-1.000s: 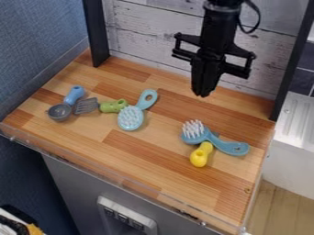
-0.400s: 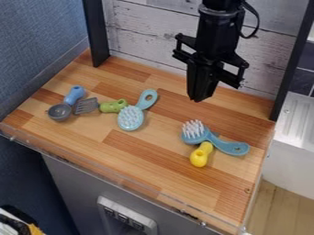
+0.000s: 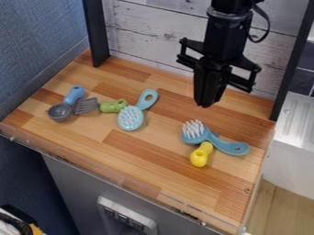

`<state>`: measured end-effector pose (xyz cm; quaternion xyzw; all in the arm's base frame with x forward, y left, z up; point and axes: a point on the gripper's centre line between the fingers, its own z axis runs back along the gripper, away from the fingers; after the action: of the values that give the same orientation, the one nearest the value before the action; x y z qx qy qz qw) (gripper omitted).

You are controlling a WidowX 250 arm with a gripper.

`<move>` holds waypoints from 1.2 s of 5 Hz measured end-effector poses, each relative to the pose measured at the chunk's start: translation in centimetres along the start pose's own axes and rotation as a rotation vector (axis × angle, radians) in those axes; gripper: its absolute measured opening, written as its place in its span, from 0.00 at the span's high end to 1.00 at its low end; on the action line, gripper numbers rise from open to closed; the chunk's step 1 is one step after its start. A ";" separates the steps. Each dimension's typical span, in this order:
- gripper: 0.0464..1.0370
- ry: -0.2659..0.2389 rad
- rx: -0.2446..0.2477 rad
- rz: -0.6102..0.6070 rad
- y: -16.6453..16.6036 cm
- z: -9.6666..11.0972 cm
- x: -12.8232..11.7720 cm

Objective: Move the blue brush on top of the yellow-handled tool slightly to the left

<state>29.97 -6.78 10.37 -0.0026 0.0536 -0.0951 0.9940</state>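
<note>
Black claw [image 3: 206,104] near blue brush [image 3: 231,147].

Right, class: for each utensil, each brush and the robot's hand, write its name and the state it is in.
Robot hand: empty, hanging above the worktop
Teal hairbrush: bristles up
Yellow-handled utensil: lying, partly under that brush
Pale blue hairbrush: bristles up
Green-handled spatula: lying down
Blue-handled scoop: lying, bowl upward
</note>
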 end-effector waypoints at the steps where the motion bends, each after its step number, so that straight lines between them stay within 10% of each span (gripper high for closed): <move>1: 0.98 -0.011 -0.011 0.114 -0.2 0.3 0.3; 3: 0.95 -0.016 -0.012 0.178 -1.5 -2.5 2.0; 6: 0.18 -0.018 -0.004 -0.068 -3.0 -7.7 3.0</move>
<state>31.46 -10.24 2.45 -0.0071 0.0447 -0.1286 0.9907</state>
